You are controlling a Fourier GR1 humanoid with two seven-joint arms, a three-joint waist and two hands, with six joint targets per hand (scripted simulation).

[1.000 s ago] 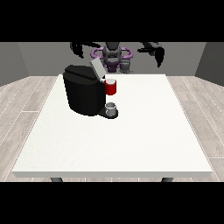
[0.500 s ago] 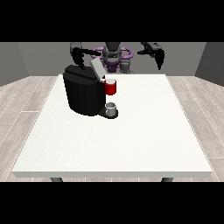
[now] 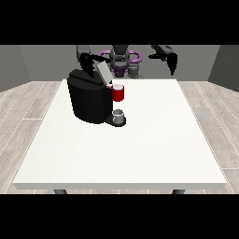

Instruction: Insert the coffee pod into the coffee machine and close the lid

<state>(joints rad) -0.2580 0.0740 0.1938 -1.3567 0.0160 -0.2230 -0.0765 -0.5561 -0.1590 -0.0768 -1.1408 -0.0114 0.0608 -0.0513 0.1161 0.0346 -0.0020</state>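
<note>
My hand at the view's left [image 3: 87, 62] hovers above the coffee machine [image 3: 88, 99] beside its raised lid [image 3: 103, 73]; finger spread: cannot tell. My hand at the view's right [image 3: 171, 61] hangs clear of the bench [image 3: 140, 144], fingers drooping, empty. A grey thing [image 3: 119, 115] sits on the machine's base.

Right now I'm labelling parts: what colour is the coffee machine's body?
Black, seen in the front view: coffee machine.

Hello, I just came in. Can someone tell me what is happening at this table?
A humanoid robot stands behind the white table. The hand at the view's left is above the black coffee machine, beside its raised lid. The hand at the view's right hangs in the air, away from everything. A red thing at the machine shows.
</note>
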